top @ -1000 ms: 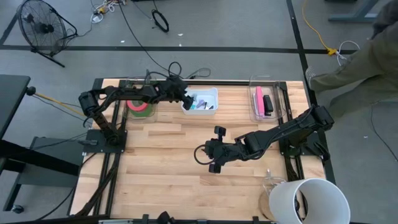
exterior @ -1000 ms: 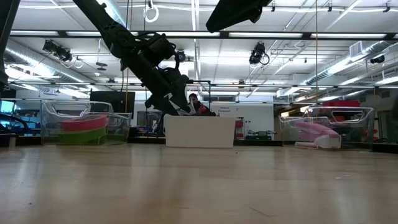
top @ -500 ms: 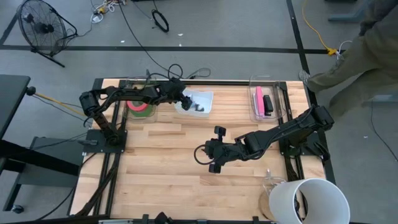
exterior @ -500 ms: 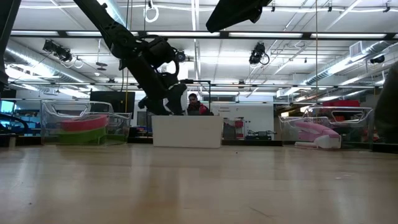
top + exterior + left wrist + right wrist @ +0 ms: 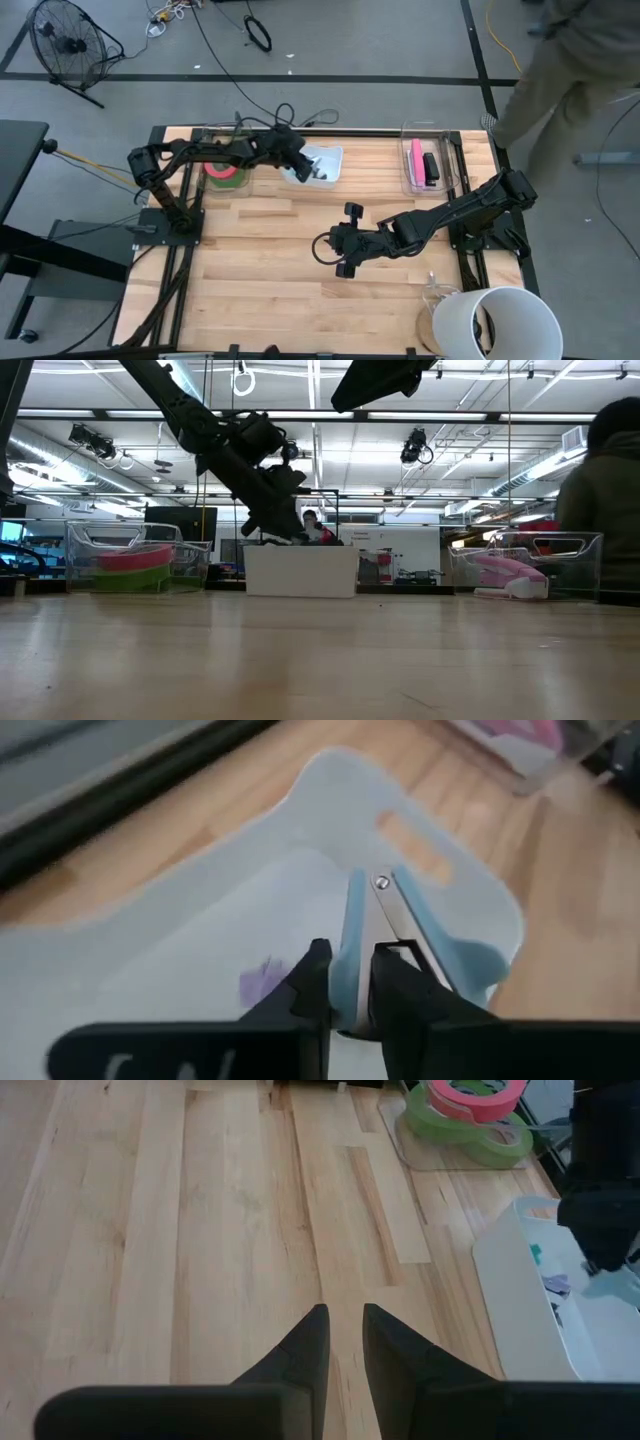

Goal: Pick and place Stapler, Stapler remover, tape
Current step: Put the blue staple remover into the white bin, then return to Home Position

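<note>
Left gripper (image 5: 348,982) is pinched tight on a light-blue scissor-like tool (image 5: 385,920), likely the staple remover, over the white bin (image 5: 325,158), not yet lifting it out. Right gripper (image 5: 340,1342) hangs nearly closed and empty mid-table. Tape rolls (image 5: 468,1110) sit stacked in the far-left tray.

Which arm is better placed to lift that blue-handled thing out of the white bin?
Left. The left tool is over the white bin and already shut on the blue-handled item. The right tool is mid-table above bare wood, well short of the bin.
</note>
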